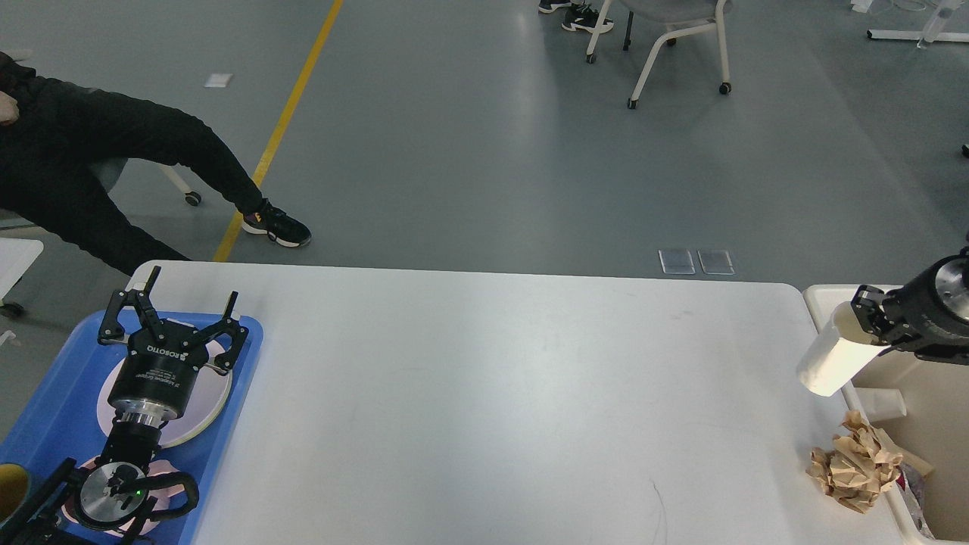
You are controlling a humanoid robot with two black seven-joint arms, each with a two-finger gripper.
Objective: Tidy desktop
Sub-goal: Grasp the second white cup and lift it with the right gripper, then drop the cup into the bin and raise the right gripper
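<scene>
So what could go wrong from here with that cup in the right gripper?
The paper cup is held at one end by the right gripper and hangs over the desktop edge, not fully over the bin; released now, it may miss. The crumpled paper straddles the bin rim and could slip either way.

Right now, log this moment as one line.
right gripper: shut on paper cup, above bin edge | left gripper: open over blue tray | crumpled paper: desktop
</scene>
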